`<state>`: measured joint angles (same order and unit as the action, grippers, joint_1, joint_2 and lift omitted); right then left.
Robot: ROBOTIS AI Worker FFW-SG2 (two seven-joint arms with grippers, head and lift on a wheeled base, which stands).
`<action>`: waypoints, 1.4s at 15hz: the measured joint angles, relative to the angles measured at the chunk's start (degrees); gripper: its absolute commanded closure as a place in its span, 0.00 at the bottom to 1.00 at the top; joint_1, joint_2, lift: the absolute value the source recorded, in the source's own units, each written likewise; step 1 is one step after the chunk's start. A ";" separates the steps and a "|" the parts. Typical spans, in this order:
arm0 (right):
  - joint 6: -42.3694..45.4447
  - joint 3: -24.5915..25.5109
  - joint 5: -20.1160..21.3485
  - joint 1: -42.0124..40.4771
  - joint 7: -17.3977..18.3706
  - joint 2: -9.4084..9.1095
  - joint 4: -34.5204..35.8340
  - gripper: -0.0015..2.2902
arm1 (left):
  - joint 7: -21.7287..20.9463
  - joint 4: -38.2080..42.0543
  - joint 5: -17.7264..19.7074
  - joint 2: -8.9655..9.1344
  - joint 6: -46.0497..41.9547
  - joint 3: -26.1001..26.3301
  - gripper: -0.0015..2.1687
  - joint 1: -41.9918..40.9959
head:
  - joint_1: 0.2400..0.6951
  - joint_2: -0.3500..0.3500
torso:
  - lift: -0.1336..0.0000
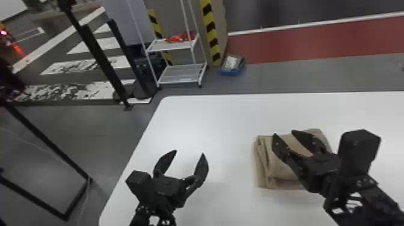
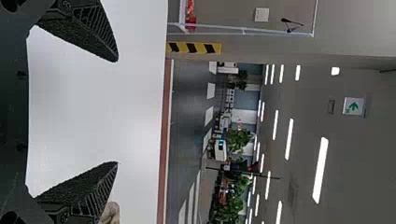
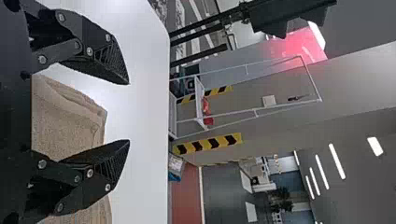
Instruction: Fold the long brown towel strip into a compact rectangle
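Towel (image 1: 279, 172) lies folded beneath right end effector (image 1: 284, 134)

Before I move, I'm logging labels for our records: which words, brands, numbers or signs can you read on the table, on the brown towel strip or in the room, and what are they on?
No readable words or numbers.
White sign high up: a green arrow; any lettering is too small to read.
Yellow-and-black stripes behind the table: no words.
Brown towel strip and table: no print visible.
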<state>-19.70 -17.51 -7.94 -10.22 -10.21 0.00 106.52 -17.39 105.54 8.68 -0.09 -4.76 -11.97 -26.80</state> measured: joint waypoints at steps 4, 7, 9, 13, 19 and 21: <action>-3.07 -0.57 1.90 4.67 2.04 0.00 -6.36 0.89 | -0.03 -0.40 -0.05 0.00 0.12 0.68 0.04 0.43 | 1.00 0.95 | 0.18; -4.65 -1.83 3.43 5.91 2.22 0.00 -9.21 0.89 | -0.10 -0.42 -0.08 0.00 0.15 1.12 0.04 0.51 | 1.00 0.95 | 0.18; -6.32 -3.32 4.32 6.05 2.18 0.00 -9.88 0.89 | -0.16 -0.42 -0.10 0.00 0.15 1.25 0.04 0.52 | 1.00 0.97 | 0.18; -7.36 -6.26 5.17 4.48 0.10 0.00 -9.73 0.89 | -0.28 -0.27 -0.08 0.00 0.15 1.35 0.04 0.43 | 1.00 1.00 | 0.18; -3.02 -5.69 5.63 -2.61 -4.30 0.00 -1.04 0.89 | -0.27 0.03 -0.07 0.00 0.15 1.34 0.04 0.40 | 1.00 1.00 | 0.18; -2.76 -6.90 5.50 -3.70 -6.29 0.00 0.66 0.89 | -0.27 0.06 -0.07 0.00 0.15 1.38 0.04 0.49 | 1.00 1.00 | 0.18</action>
<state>-22.46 -24.41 -2.44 -13.92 -16.50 0.00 107.18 -17.67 105.60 8.61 -0.09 -4.61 -10.60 -26.31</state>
